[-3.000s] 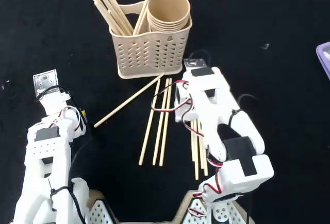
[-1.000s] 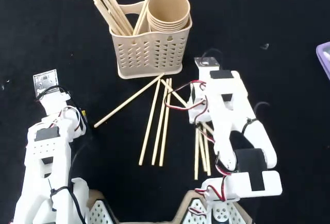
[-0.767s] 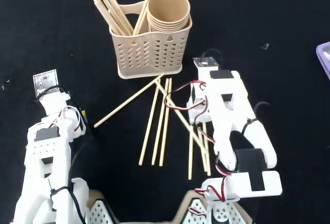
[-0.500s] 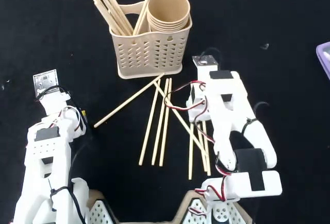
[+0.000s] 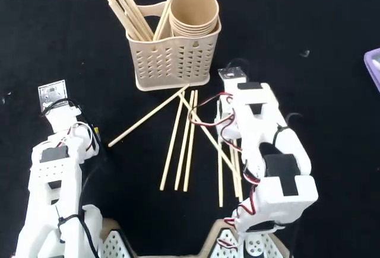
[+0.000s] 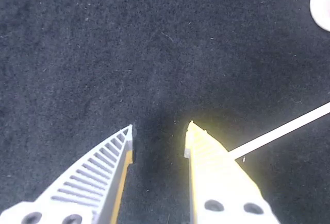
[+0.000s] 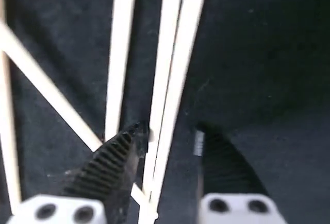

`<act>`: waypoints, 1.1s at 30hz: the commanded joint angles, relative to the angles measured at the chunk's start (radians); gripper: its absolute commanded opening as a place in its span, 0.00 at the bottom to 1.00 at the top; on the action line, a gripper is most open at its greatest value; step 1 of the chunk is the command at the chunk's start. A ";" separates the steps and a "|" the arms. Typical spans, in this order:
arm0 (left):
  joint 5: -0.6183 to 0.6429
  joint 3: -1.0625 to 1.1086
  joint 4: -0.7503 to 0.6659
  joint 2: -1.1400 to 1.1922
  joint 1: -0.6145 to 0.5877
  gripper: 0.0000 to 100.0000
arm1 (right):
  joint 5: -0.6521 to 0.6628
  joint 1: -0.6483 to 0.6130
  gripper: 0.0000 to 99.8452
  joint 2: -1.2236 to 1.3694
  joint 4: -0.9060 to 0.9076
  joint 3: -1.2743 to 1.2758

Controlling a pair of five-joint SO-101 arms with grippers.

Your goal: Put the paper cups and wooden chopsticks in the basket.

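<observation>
— So, how did we stand on the left side?

— Idle, we judged. The left gripper (image 6: 159,126) hung low over the black cloth (image 5: 309,32), jaws apart with nothing between them. One slanted stick (image 5: 148,115) lay just beside it, untouched.

— And the basket (image 5: 172,62)?

— It stood at the back, in the middle. The cups (image 5: 194,9) were nested in one stack in its right half, so we counted that part as done. Two bunches of stowed sticks (image 5: 127,10) leaned out of it, one in the left half and one up against the cups.

— Then what was left?

— The loose sticks (image 5: 185,142) on the cloth in front of the basket. Three lay nearly side by side, a crossing stick (image 5: 208,136) ran over toward the right arm, and a few more lay partly hidden beneath that arm. We could not count those for certain.

— Was the right gripper (image 7: 167,131) holding anything?

— No. Its jaws were spread, set down astride a pair (image 7: 165,80) of sticks lying close together. We could not tell whether the fingers touched the wood.

— So how far along were we?

— Over halfway, by our reckoning: the cups in, many sticks in, and several more to lift, starting with that pair.
</observation>
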 commanded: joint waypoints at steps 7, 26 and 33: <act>0.008 -0.028 -0.017 0.002 -0.008 0.17 | 0.012 0.040 0.01 0.019 -0.026 -0.008; 0.008 -0.027 -0.017 0.002 -0.007 0.17 | 0.075 0.206 0.01 -0.407 0.097 -0.050; 0.008 -0.030 -0.017 0.002 -0.007 0.17 | 0.075 0.239 0.01 -0.680 0.123 -0.102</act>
